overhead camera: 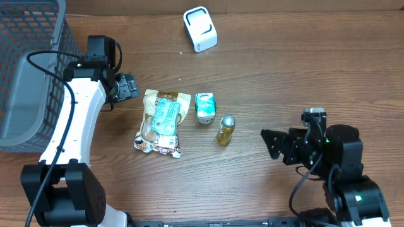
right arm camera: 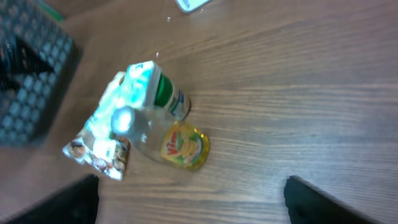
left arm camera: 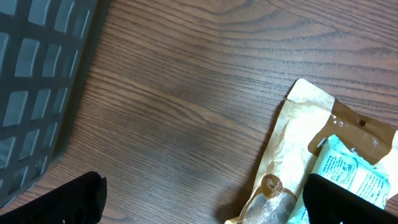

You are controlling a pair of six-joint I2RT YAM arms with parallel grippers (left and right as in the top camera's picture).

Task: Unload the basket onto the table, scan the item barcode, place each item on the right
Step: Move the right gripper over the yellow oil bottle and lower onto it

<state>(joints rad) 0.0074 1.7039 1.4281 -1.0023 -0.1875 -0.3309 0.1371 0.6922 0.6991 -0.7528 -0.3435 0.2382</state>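
Here, a brown wood-grain tabletop [overhead camera: 284, 75] carries one snack bag [overhead camera: 163, 121], one small carton [overhead camera: 204, 107] and one little bottle [overhead camera: 225, 129] mid-table, one white scanner [overhead camera: 200, 28] farther back, one gray basket [overhead camera: 25, 69] left. Both arms' jaws stand spread, empty.

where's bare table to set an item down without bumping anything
Widest bare wood: the far right of the table, right of the white scanner and beyond the right gripper. Also the near strip below the snack bag. Crowded: bag, carton and bottle bunch mid-table, with the left gripper and basket beside them.
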